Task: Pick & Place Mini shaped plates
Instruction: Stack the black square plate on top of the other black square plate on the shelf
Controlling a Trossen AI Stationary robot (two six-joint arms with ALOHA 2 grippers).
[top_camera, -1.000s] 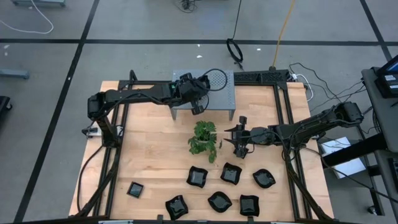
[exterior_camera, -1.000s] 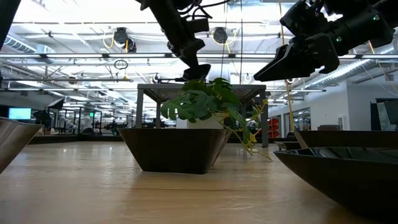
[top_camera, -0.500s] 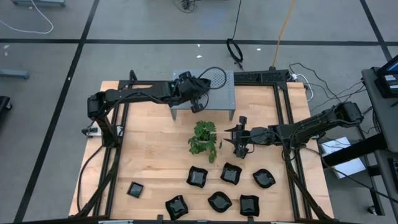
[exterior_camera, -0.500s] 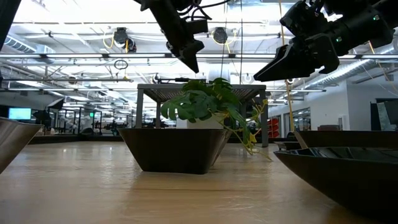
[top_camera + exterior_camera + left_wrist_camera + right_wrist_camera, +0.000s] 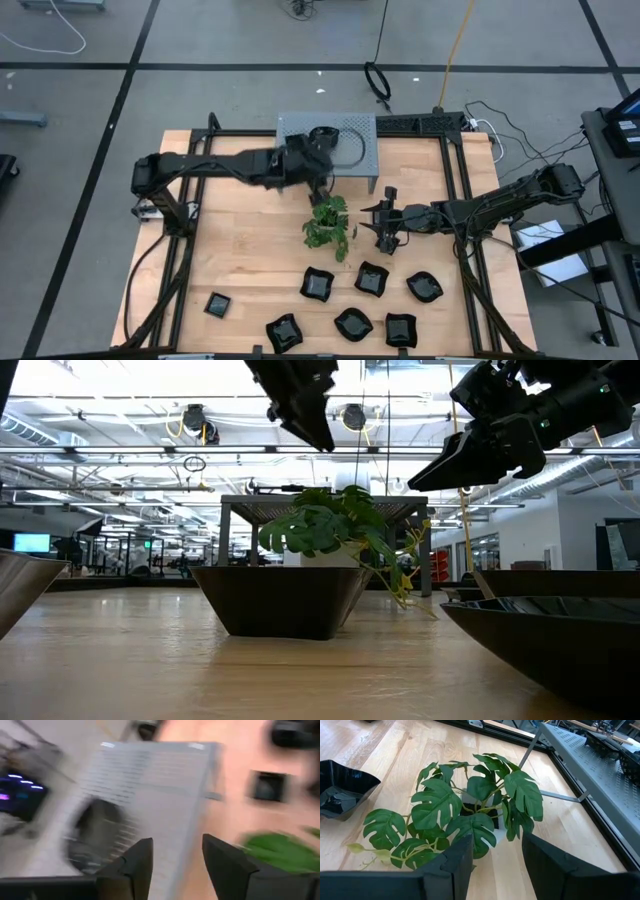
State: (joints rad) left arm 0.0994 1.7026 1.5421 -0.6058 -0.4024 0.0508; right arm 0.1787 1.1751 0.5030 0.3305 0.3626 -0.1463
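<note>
Several glossy black mini shaped plates (image 5: 372,279) lie on the wooden table's near half. A blurred dark round dish (image 5: 95,835) rests on the grey perforated shelf (image 5: 352,150) at the far side. My left gripper (image 5: 320,182) hangs open above the shelf's near edge, high over it in the low view (image 5: 320,438), with nothing between its fingers. My right gripper (image 5: 371,222) stands open and still just right of the green plant (image 5: 328,222), raised off the table (image 5: 428,472) and facing the plant (image 5: 470,805).
The plant stands in mid-table between the shelf and the plates. One plate (image 5: 218,304) lies apart at the near left. A black frame (image 5: 455,180) runs round the table. Bare wood (image 5: 240,240) lies left of the plant.
My left gripper has opened and risen above the shelf, and its arm has drawn back a little toward the table's near edge. The dark thing seen at its fingertips a second ago is no longer there.
</note>
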